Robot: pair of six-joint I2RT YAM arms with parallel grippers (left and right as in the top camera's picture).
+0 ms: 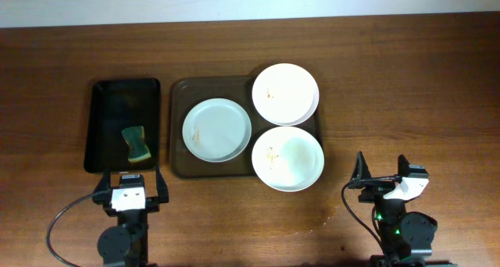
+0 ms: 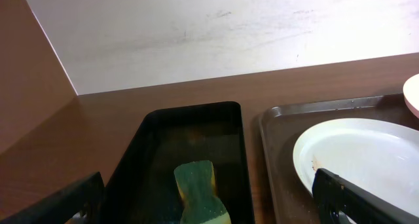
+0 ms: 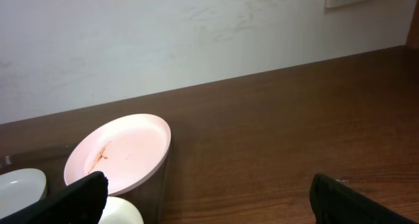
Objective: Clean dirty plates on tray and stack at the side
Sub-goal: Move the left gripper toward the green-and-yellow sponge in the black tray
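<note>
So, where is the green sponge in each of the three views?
Overhead: sponge left of centre, in the near half of the black tray.
Left wrist: bottom centre, same black tray.
Right wrist: not in view.
Shared landmark: brown tray, right of the black tray.

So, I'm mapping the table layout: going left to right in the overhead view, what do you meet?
Black tray holding a sponge → left plate on the brown tray → right gripper.

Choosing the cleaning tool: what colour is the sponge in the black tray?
The sponge is green over a yellow layer, clearest in the left wrist view.
</note>
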